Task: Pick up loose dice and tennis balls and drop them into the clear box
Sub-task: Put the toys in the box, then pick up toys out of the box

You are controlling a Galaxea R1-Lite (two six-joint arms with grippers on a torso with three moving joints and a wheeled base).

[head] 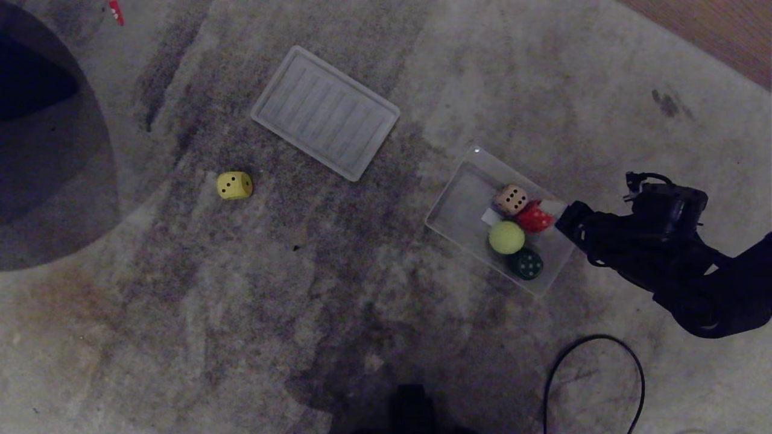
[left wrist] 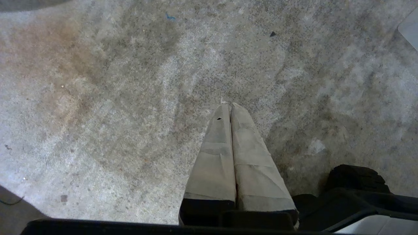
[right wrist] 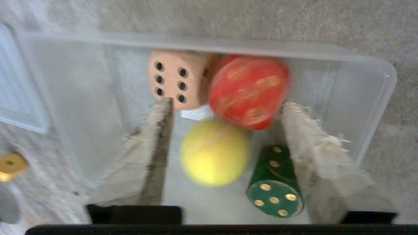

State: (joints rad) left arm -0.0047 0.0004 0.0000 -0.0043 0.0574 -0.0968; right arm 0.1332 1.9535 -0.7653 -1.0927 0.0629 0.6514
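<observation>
Translucent, smooth plastic on the low-walled clear box (right wrist: 375, 75) — inside, a fuzzy yellow-green tennis ball (right wrist: 214, 151), a glossy marbled red die (right wrist: 249, 89), a matt tan die (right wrist: 173, 83). The ribbed translucent plastic lid (head: 325, 113) lies on rough, mottled grey carpet (head: 301, 301) — frayed cloth wraps the right gripper's fingers (right wrist: 313, 153).

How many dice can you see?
4. The tan die, the red die and the dark green die are in the clear box. The yellow die sits alone on the carpet, left of the lid.
</observation>
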